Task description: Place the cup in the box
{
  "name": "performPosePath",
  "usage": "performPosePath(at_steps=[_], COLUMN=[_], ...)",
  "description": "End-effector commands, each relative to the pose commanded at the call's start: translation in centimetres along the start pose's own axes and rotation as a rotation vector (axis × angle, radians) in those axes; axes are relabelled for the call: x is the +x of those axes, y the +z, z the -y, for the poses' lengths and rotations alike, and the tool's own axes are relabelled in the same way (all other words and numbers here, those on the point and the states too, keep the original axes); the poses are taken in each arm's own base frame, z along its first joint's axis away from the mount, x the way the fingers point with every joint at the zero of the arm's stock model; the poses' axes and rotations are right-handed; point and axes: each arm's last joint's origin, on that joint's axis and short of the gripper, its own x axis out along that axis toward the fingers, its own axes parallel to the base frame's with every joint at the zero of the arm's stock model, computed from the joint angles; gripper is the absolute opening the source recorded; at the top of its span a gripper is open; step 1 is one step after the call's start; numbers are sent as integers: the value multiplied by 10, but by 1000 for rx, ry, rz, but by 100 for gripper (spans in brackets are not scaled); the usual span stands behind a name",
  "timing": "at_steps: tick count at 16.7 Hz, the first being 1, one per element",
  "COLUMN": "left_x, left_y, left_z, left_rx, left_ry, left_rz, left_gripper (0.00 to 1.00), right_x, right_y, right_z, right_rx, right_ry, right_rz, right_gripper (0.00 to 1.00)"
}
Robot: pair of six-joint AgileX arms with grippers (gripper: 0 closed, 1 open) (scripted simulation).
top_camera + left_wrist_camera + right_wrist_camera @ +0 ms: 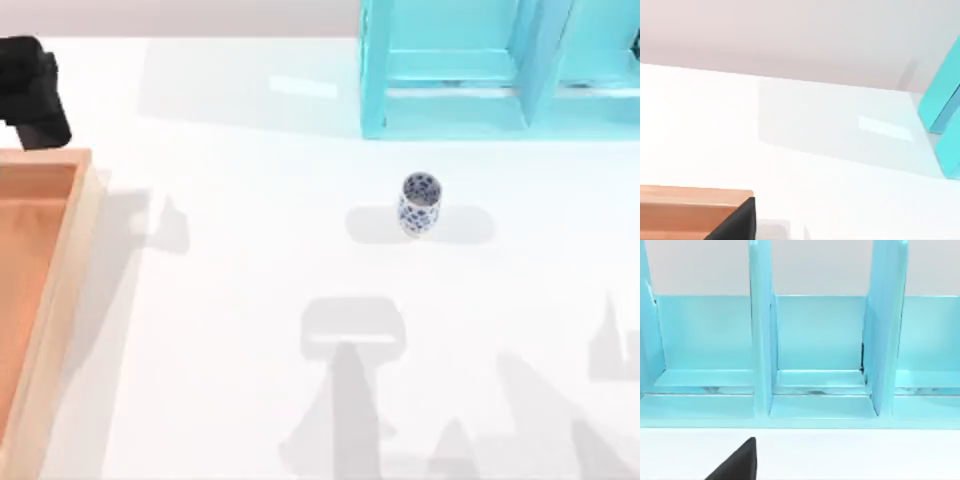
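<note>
The cup [420, 204] stands upright on the white tabletop [230, 330], right of centre, just near of the turquoise shelf unit [450, 70]. The box [45, 290] lies at the left edge, well apart. A black arm part [32, 92] sits beyond the box's far corner; whether the jaws of either arm are apart or together cannot be told.

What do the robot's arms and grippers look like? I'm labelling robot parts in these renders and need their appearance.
Little of them is in frame. In the top view, a matte black, blocky part of the left arm sits at the far left, beyond the box. Each wrist view shows one black, wedge-shaped finger tip. No cables or markings are visible.
</note>
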Motion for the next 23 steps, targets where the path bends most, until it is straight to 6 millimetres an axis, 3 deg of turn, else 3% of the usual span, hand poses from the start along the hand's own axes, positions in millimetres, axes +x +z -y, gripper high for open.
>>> performPosePath(at_steps=[3,6,10,13,17,23], left_x=[51,112,191,230,255,254], left_y=[45,66,54,27,-9,-43], left_z=[31,72,133,177,223,264], left_rx=[-51,-81,-75,-51,-18,34], left_ry=[-9,6,51,88,129,163], left_rz=[-175,-353,-575,-700,-796,-839], left_gripper=[100,100,100,100,100,100], right_x=[0,0,0,0,0,0], right_y=[0,0,0,0,0,0], right_z=[0,0,0,0,0,0], right_rx=[0,0,0,0,0,0], right_ry=[0,0,0,0,0,0], right_rz=[0,0,0,0,0,0], right_gripper=[100,100,100,100,100,100])
